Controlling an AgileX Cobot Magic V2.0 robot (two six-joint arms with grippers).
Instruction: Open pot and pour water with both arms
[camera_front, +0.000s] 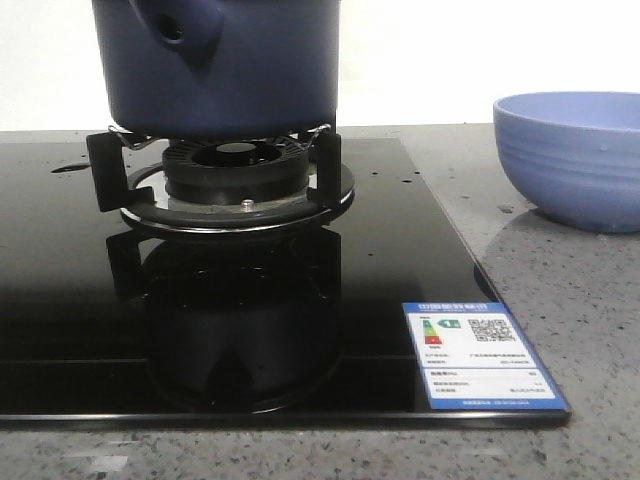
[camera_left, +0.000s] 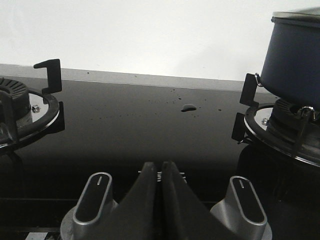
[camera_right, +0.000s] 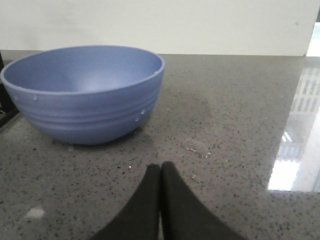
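Black glass hob (camera_front: 60, 300) on speckled grey counter (camera_right: 225, 125), white wall; both grippers (camera_left: 161, 172) (camera_right: 160, 175) closed, empty.

Bright, even light; glare streaks the countertop (camera_right: 295, 150); views sharp.

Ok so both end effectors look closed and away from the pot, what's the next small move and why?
Probably open the left end effector and ease it toward the pot. Its fingers are pressed together above the stove knobs, holding nothing, while the pot sits on the burner off to one side. The right end effector is likewise shut, facing the blue bowl.
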